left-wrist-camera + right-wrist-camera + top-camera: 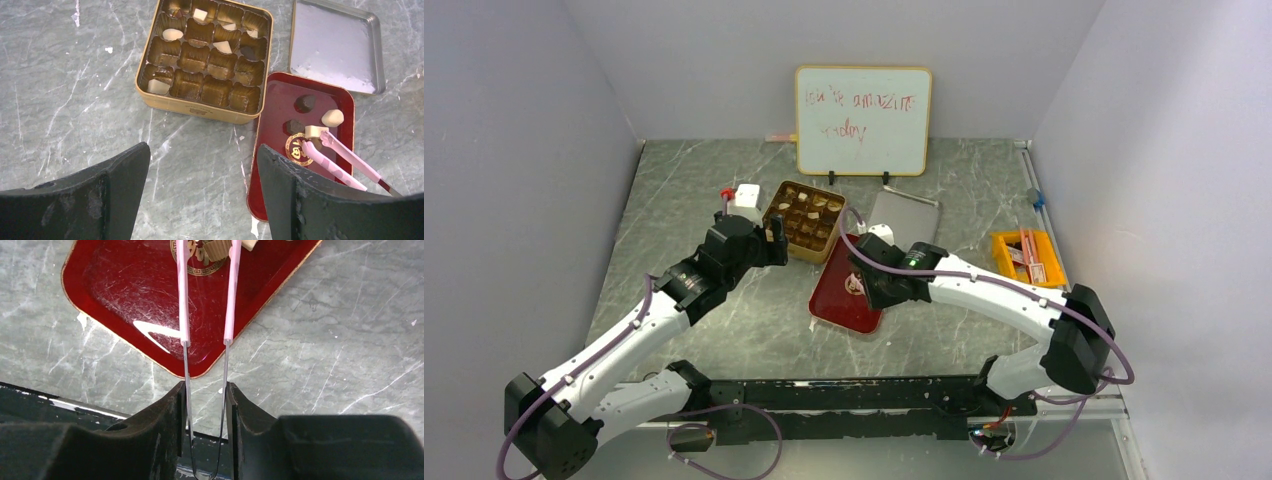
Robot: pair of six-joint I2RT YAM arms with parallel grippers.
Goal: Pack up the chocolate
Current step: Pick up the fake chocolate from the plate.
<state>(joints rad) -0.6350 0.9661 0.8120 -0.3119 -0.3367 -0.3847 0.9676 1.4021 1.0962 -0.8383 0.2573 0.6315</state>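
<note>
A gold tin (200,106) with brown cups holds several pieces of chocolate, among them a cream one (172,34). More chocolate lies on the red tray (280,100): two dark pieces (305,103), a cream ball (332,118) and a tan cube (315,131). My right gripper (206,390) is shut on the pink tweezers (182,290). Their tips stand on either side of the tan piece (216,250). My left gripper (202,150) hangs open over bare table, just in front of the tin and left of the tray, with nothing between its fingers.
A silver lid (335,45) lies upside down beside the tin, behind the red tray. A whiteboard (862,120) stands at the back. An orange box (1027,257) sits at the right.
</note>
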